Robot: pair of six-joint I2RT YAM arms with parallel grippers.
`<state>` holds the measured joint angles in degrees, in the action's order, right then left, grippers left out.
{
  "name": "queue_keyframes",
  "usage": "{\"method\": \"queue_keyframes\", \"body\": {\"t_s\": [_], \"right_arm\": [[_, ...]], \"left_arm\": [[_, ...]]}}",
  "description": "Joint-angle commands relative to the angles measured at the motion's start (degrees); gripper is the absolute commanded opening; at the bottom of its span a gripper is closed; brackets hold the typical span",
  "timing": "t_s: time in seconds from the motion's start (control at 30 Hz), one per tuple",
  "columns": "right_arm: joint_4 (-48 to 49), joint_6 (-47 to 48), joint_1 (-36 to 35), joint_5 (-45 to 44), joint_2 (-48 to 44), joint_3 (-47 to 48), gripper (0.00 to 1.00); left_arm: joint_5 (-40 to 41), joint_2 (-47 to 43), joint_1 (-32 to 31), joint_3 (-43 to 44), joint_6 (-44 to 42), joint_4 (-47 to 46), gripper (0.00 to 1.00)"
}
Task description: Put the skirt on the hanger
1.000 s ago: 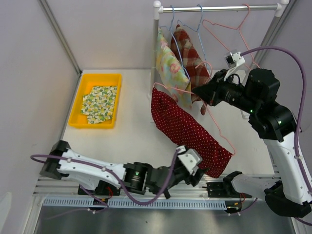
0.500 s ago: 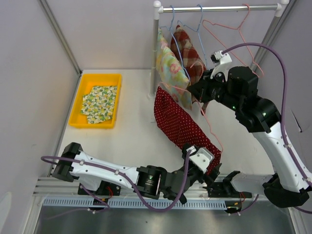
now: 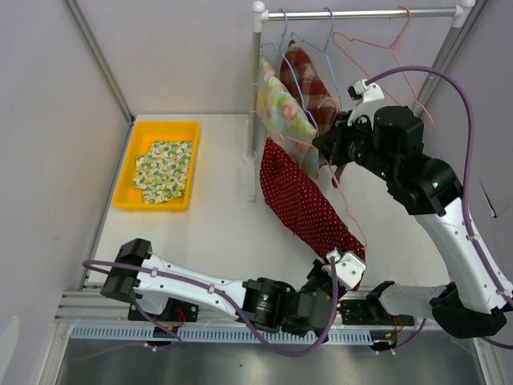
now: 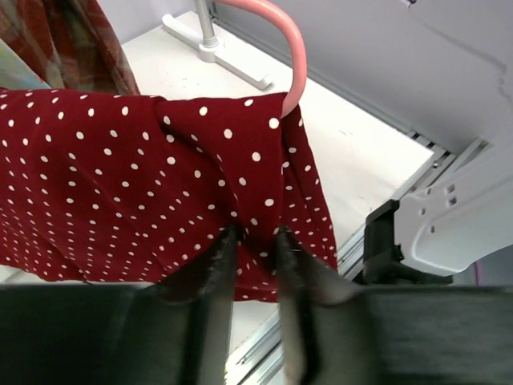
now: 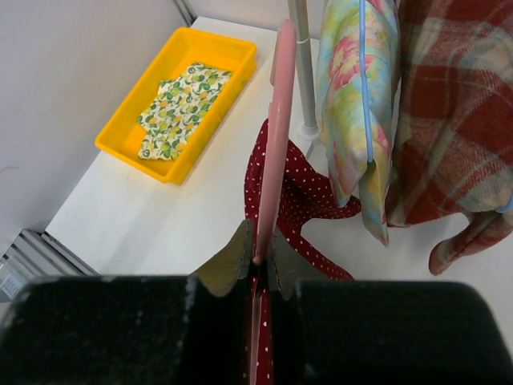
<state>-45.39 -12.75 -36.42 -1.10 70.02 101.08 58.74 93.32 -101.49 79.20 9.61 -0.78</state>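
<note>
Right gripper was clamped on the pink hanger, tilted just right of the rack post. The red dotted skirt lay draped over that hanger, sloping from beside the post down and away to its right. Left gripper pinched the skirt's lower hem, cloth bunched between its fingers. A yellow tray sat well left of the post.

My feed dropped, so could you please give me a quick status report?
Right end effector shut on pink hanger. Left end effector pinching skirt hem. Hung garments adjacent.
</note>
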Motion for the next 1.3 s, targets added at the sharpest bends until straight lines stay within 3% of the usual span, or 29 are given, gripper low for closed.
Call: {"method": "queue_keyframes", "body": {"t_s": [0.0, 0.07, 0.6, 0.67, 0.7, 0.73, 0.87, 1.1, 1.27], "right_arm": [[3.02, 0.45, -0.31, -1.09, -1.64, 2.63, 0.00], [2.76, 0.71, -0.31, -1.62, -1.81, 2.81, 0.00], [-0.05, 2.38, 3.03, -0.83, -2.61, 6.15, 0.00], [-0.14, 2.12, 3.03, -0.57, -3.13, 5.10, 0.00], [-0.14, 2.03, 2.94, -0.48, -3.48, 4.49, 0.00], [-0.40, 1.94, 3.03, -0.48, -3.92, 3.87, 0.00], [-3.90, 2.21, 2.94, -0.74, -5.94, 1.32, 0.00], [-10.68, 2.12, 3.11, -0.92, -12.96, -4.66, 0.00], [-17.80, 0.10, 3.20, -6.87, -16.23, -4.93, 0.00]], "left_arm": [[2.08, -0.07, -0.28, 2.28, 0.50, 0.25, 0.11], [0.86, 0.02, -0.28, 2.10, 0.59, 0.16, 0.00], [-4.25, -0.77, -2.66, -6.78, 14.30, 0.34, 0.00], [-3.81, -1.21, -2.74, -6.95, 14.04, 1.66, 0.08], [-3.72, -2.17, -2.75, -7.13, 13.25, 1.22, 0.29], [-3.72, -2.87, -2.75, -7.56, 12.72, 1.13, 0.39], [-4.60, -7.61, -2.57, -8.53, 10.17, -1.69, 0.60], [-6.62, -20.00, -0.12, -9.42, 9.20, 0.23, 0.62], [-10.66, -26.68, 7.51, -9.59, 9.99, 4.38, 0.62]]}}
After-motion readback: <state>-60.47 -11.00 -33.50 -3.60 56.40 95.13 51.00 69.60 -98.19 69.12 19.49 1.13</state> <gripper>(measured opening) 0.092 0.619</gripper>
